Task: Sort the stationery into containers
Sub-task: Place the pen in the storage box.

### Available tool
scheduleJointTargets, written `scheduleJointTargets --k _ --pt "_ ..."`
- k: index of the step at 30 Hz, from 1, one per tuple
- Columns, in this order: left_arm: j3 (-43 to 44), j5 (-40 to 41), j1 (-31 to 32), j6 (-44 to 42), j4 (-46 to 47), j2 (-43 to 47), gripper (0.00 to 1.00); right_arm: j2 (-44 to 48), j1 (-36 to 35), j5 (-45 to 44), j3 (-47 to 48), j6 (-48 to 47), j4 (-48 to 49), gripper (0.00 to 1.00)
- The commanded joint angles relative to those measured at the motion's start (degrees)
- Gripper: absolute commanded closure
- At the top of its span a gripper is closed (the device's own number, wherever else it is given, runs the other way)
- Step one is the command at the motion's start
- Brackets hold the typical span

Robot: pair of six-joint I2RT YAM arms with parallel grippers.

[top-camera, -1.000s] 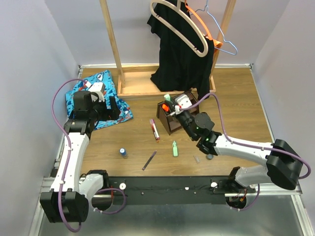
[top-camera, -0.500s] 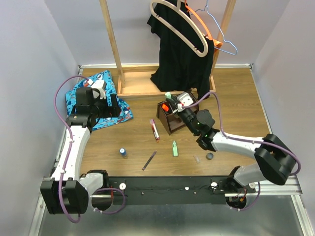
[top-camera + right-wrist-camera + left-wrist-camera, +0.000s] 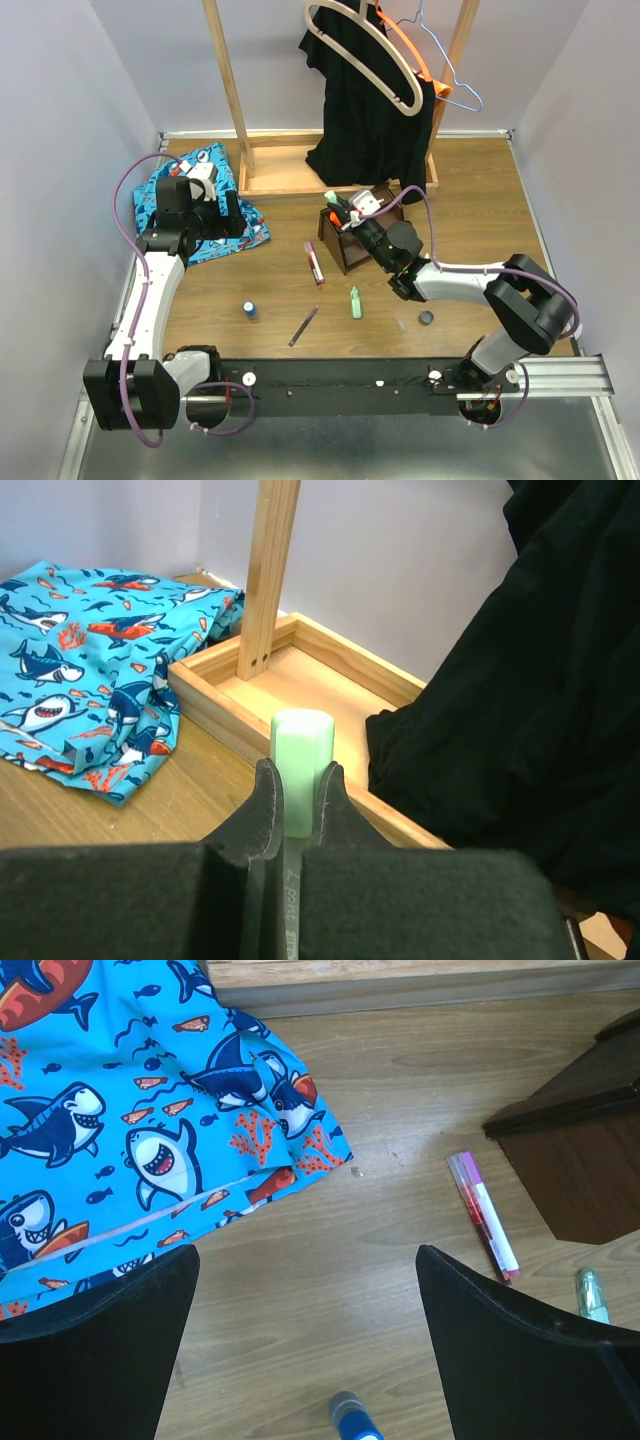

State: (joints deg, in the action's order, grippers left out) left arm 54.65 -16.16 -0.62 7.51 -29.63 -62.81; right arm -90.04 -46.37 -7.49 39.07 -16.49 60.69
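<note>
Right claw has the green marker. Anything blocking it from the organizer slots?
Nothing visible does. The right claw grips the green marker at the organizer's far-left corner; an orange marker already sits inside.

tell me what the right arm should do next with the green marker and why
Probably lower it into an open slot of the organizer. The right gripper is shut on the pale green marker, and the top view shows it over the organizer's far side, next to an orange marker already in a slot, so a short descent before opening looks right.
</note>
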Motion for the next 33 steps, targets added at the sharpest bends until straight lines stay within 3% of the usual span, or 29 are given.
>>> scheduleJointTargets --k 1,33 --pt "1.77 -1.06 0.27 -0.56 0.98 -0.12 0.01 -0.31 0.58 1.42 1.53 0.67 2.86 0.99" --pt "0.37 -1.50 0.18 -0.39 1.50 0.05 0.01 -3.74 2.25 -2.09 -0.66 1.28 2.69 0.99"
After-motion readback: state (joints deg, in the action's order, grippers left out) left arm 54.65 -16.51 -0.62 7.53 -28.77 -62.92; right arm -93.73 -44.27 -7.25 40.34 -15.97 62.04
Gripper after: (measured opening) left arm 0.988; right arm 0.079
